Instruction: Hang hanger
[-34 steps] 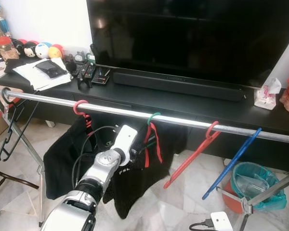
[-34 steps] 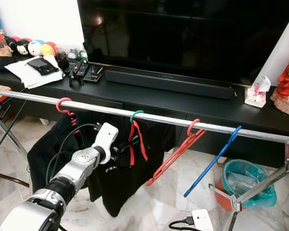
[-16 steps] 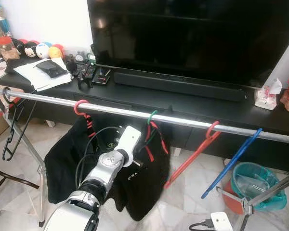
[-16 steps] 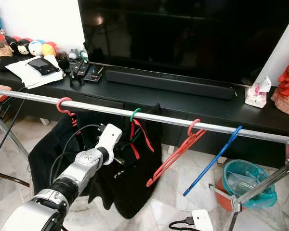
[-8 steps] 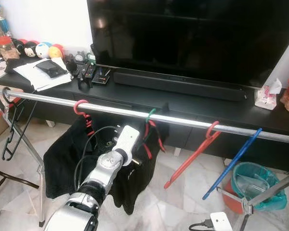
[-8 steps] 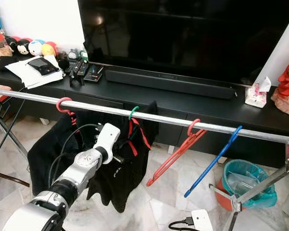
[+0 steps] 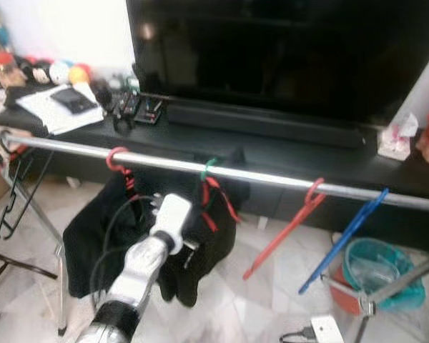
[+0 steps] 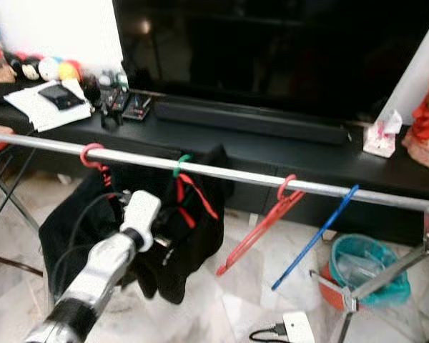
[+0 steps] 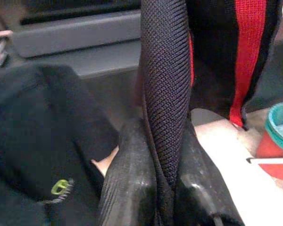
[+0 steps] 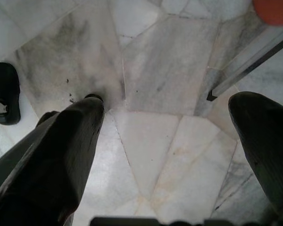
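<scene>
The left gripper (image 9: 165,188) has its jaws clamped on the black garment (image 7: 200,243), moving it while the green hanger (image 7: 209,167) is hooked on the rail (image 7: 272,177); the right gripper (image 10: 170,141) hangs wide over the floor (image 10: 155,70)

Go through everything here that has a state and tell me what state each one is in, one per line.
Left gripper: shut on the black garment.
Right gripper: open, over bare floor.
Black garment: on the green-hooked hanger.
Green-hooked hanger: hooked on the rail.
Rail: spans the rack, level.
Red hanger: hooked on, tilted.
Blue hanger: hooked on, tilted.
TV: screen dark.
</scene>
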Robot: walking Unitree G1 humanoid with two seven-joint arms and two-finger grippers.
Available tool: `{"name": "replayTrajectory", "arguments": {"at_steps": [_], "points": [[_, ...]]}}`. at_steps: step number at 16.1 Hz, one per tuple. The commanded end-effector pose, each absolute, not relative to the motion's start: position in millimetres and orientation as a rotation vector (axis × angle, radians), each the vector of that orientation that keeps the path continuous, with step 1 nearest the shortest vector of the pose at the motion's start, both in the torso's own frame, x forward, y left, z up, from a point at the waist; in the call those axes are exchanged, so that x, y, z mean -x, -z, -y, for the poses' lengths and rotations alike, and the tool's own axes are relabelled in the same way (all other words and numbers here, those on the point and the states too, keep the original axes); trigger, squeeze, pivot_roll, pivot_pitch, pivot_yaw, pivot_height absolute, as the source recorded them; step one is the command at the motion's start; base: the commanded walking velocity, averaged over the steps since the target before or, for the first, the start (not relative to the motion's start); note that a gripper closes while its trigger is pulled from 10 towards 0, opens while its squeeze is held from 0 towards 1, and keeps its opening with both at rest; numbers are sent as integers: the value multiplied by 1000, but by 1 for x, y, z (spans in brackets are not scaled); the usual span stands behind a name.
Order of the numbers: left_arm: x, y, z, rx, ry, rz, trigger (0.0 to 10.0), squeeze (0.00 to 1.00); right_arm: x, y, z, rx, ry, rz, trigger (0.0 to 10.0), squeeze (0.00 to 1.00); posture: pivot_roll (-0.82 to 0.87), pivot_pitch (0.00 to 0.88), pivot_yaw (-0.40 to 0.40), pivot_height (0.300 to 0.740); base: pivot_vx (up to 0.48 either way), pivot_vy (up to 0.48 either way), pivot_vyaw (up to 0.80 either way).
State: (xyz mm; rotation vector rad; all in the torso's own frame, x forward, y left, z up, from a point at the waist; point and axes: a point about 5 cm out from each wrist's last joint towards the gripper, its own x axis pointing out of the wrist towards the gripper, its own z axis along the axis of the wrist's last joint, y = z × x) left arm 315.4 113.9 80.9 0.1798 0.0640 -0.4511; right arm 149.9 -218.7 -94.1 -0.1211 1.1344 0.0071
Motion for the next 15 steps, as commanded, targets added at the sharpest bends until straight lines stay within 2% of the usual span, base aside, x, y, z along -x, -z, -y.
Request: {"name": "replayTrajectory", "arguments": {"at_steps": [1, 7, 9, 15], "points": [[-319, -109, -117, -156, 431, 54, 10000, 0, -150, 94, 221, 115, 8, -1129, 10000, 0, 101, 0, -59, 732, 0, 0, 0], [-287, -103, -145, -216, 388, 21, 10000, 0, -149, 94, 221, 115, 6, -1131, 10000, 0, 107, 0, -53, 732, 0, 0, 0], [-278, -95, -168, -236, 319, -26, 10000, 0, -149, 94, 222, 117, 5, -1132, 10000, 0, 112, 0, -51, 732, 0, 0, 0], [-268, -69, -200, -231, 159, -138, 10000, 0, -148, 94, 223, 119, 12, -1133, 10000, 0, 106, 0, -46, 732, 0, 0, 0]]}}
